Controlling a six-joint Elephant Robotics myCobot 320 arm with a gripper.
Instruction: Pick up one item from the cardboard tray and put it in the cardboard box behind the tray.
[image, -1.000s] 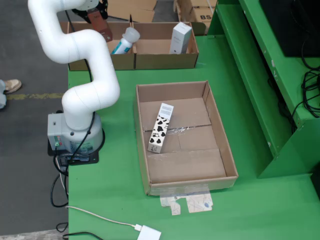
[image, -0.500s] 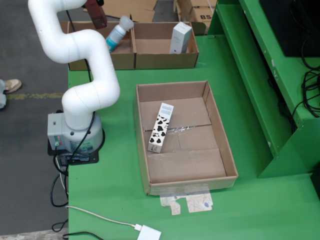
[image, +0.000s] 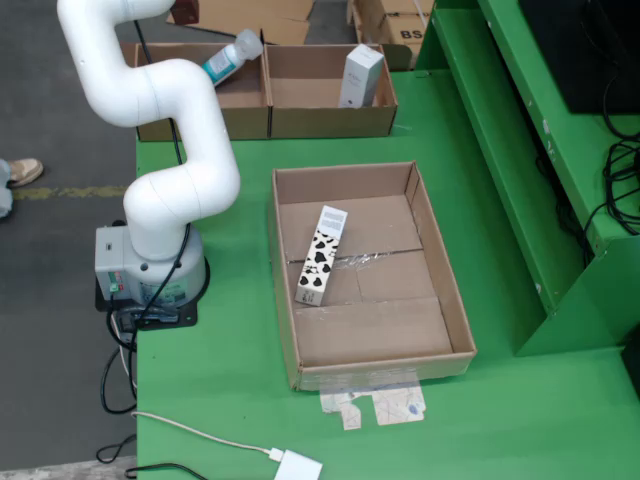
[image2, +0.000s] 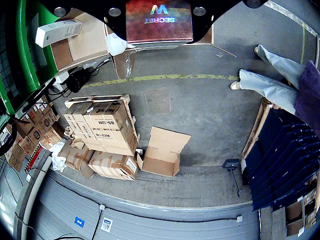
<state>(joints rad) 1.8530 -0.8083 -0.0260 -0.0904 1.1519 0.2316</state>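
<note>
The bottle (image: 226, 59) lies tilted at the far left box's (image: 200, 100) rim. A carton (image: 321, 256) lies in the tray (image: 455, 300). The gripper (image2: 159, 22) shows no jaws, but it holds a reddish-brown box.

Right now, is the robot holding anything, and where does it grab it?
Yes. The gripper holds a reddish-brown box by one end, above the box behind the tray.

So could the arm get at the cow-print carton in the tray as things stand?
Probably yes. The carton lies alone in the open-topped tray, nothing over it. But the arm is up by the back boxes, seemingly carrying a reddish-brown box.
</note>
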